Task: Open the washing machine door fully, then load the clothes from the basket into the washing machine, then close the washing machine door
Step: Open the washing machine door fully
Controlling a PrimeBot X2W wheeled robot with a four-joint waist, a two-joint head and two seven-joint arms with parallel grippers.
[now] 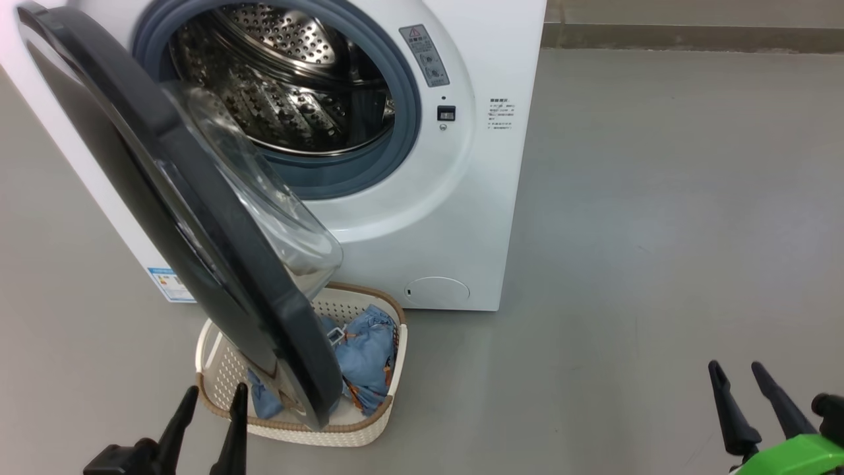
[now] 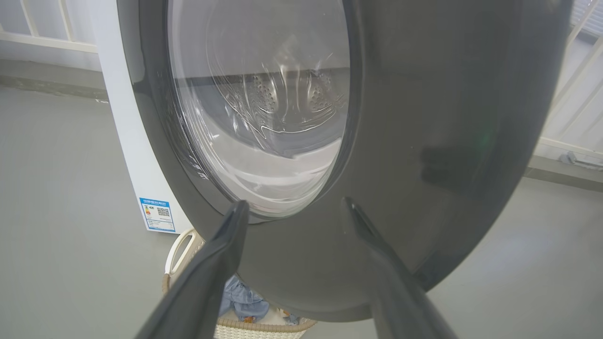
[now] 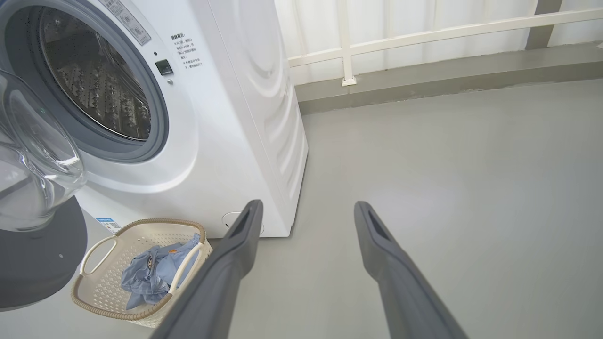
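Door-opening step, judged unfinished: the glossy black-rimmed, glass-bowled round washing machine door (image 1: 198, 218) is found half-swung over the cream perforated plastic basket (image 1: 369, 429) of light blue clothes (image 1: 369, 356) (white front-loading washing machine (image 1: 488, 165) behind), the left gripper (image 1: 217, 389) and right gripper (image 1: 735, 364) are seen spread and empty, and a wider swing is called for.

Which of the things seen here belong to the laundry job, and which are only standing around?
Belong: washing machine, washing machine door, basket, clothes.
Not needed: white railing, blue label sticker, warning sticker.
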